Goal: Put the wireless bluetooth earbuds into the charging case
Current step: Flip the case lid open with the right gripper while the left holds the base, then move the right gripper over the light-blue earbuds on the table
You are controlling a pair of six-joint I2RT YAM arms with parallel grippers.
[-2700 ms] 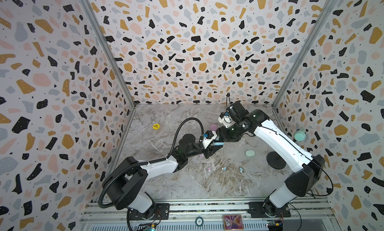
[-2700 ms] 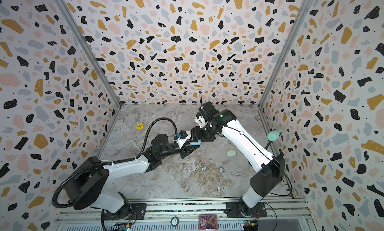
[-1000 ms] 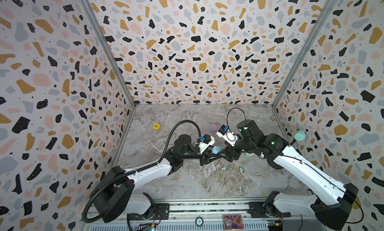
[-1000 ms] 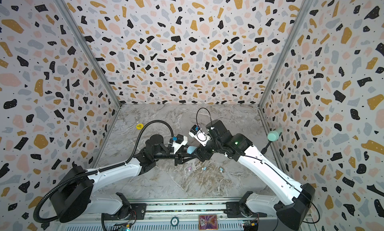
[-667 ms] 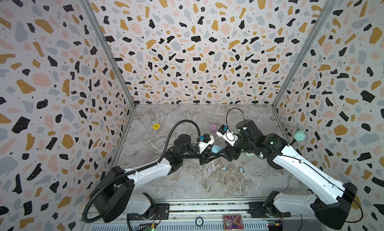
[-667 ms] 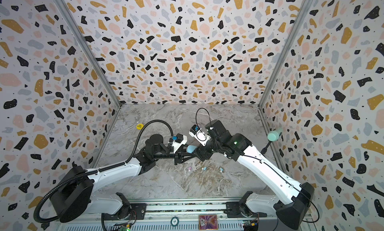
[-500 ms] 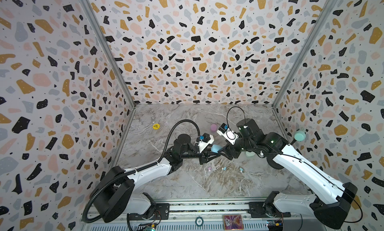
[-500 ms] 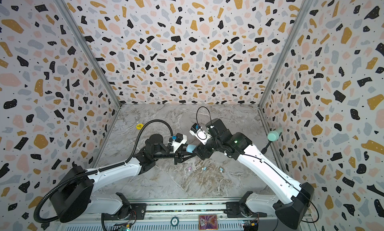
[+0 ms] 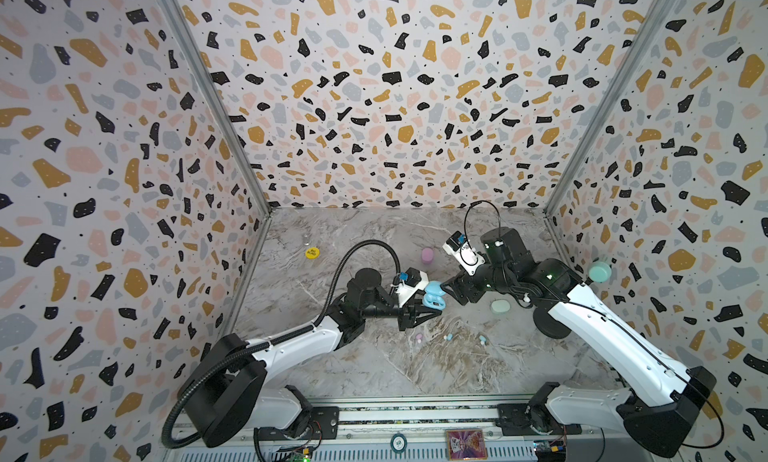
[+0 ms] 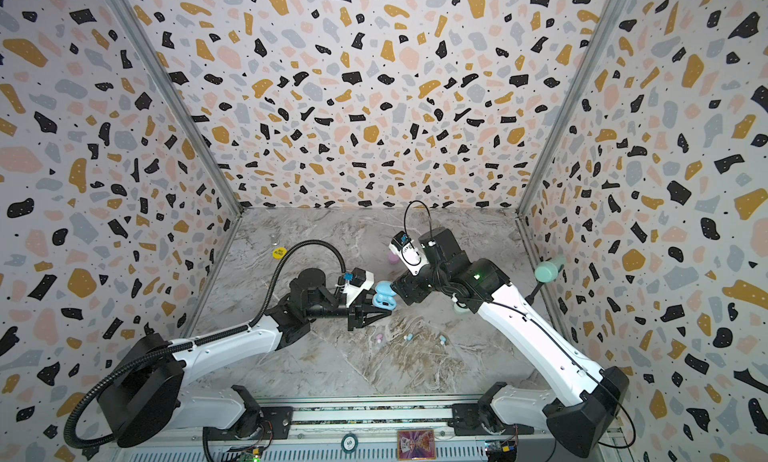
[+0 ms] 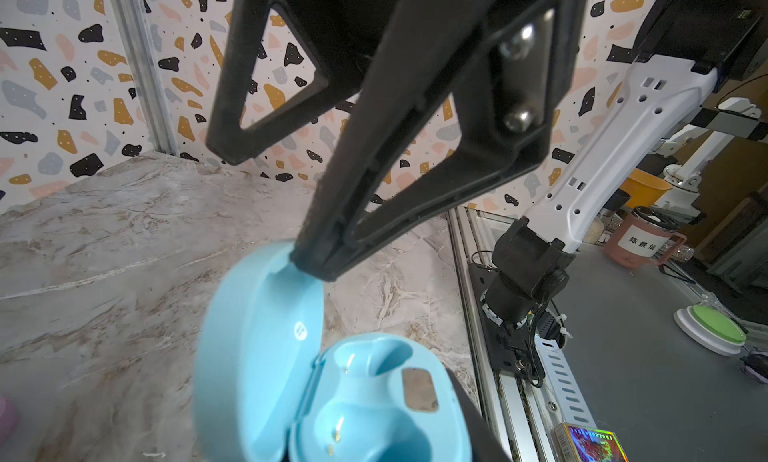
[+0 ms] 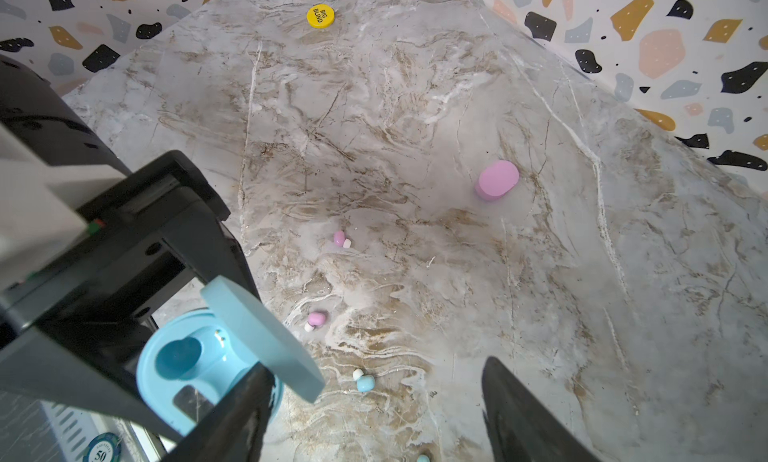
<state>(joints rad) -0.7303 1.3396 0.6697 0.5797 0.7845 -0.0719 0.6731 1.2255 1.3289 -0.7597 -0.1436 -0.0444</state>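
— Where are the earbuds (image 12: 316, 319)?
— Loose on the table (image 12: 415, 106): two pink, and a blue earbud (image 12: 365, 383) nearest the open blue case (image 11: 257, 356). My left jaws are clamped on its body. My right jaws stand wide apart, one tip just beside the case.
— Any writing?
— "BIG BLIND" on the yellow chip (image 12: 320, 15), "50" on a round chip (image 12: 99, 451) by the rail

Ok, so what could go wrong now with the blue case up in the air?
The left gripper seems to pinch the blue case by its body, but it might slip and drop. The right gripper, jaws open, sits right beside the open lid and could knock it shut.
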